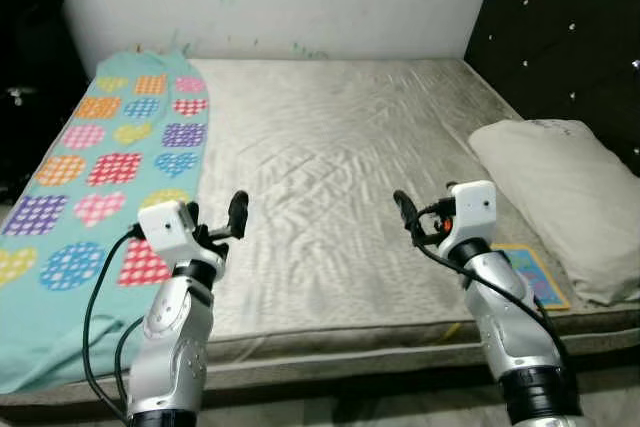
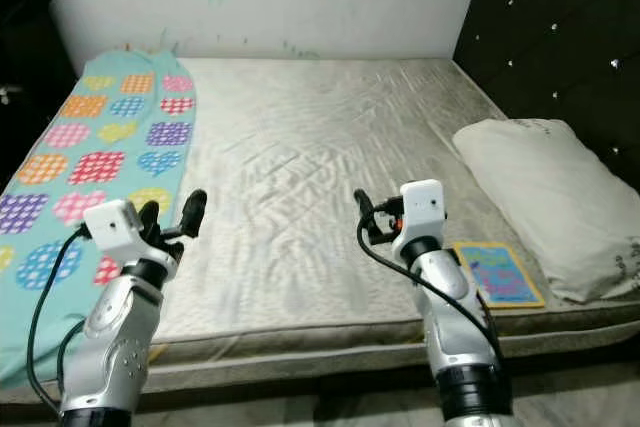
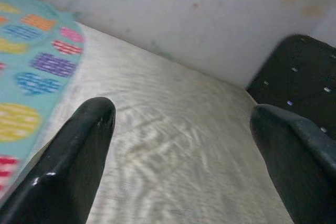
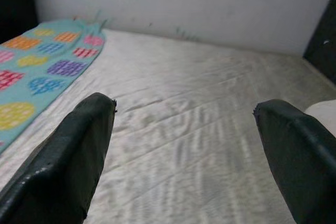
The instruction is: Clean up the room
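Two things are still lying loose, a blanket (image 1: 110, 162) along the bed's (image 1: 340, 147) left edge and a book (image 2: 497, 272) near its front right corner, while the left gripper (image 1: 215, 219) and right gripper (image 1: 420, 215) are hovering spread and empty.

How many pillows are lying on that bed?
1. The pillow lies on the bed's right side, by the dark headboard. None seems hidden, though the teal blanket covers the left edge.
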{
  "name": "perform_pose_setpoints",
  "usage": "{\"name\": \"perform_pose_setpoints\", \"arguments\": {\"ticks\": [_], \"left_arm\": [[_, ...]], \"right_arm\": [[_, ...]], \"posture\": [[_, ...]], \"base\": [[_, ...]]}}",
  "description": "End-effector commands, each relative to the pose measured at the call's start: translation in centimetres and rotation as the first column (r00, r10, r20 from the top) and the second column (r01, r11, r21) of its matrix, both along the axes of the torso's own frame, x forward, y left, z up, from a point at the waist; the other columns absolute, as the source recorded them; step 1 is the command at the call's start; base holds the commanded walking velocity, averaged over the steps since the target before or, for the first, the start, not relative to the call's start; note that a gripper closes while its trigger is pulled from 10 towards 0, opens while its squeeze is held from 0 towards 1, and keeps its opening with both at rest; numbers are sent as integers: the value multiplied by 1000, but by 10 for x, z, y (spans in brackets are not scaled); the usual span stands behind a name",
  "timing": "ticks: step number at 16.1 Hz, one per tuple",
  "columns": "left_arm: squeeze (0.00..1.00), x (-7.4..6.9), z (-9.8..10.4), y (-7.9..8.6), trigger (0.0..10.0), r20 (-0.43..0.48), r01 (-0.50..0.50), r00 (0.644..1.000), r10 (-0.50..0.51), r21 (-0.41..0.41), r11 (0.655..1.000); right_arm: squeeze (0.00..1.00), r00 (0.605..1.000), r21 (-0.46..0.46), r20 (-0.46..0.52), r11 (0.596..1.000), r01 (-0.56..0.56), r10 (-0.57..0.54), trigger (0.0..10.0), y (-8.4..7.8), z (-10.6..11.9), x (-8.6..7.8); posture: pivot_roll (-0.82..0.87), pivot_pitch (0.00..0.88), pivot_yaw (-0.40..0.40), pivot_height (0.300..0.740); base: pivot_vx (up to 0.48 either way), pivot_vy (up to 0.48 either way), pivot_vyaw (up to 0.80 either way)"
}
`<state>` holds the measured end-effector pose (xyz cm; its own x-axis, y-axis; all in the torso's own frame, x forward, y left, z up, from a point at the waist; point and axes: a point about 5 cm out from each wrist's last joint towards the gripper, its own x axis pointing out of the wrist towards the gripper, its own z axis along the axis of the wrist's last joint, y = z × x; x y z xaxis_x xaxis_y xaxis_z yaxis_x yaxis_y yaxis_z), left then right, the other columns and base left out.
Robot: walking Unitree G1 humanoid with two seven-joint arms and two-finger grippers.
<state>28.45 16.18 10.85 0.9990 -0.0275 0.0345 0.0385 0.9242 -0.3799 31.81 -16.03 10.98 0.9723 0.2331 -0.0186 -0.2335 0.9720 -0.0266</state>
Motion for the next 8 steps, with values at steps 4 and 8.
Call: {"name": "perform_pose_setpoints", "arguments": {"ticks": [4,8], "left_arm": [[0,1,0,4,10000,-15,-17,1000,17,-1,1000],[0,1,0,4,10000,-10,-17,1000,17,5,1000]], "right_arm": [[0,999,-8,25,1000,-27,27,10000,6,7,3],[0,999,-14,20,999,-33,33,10000,6,6,3]], "posture": [[-40,0,-41,740],[-40,0,-41,740]], "base": [[0,480,0],[0,480,0]]}}
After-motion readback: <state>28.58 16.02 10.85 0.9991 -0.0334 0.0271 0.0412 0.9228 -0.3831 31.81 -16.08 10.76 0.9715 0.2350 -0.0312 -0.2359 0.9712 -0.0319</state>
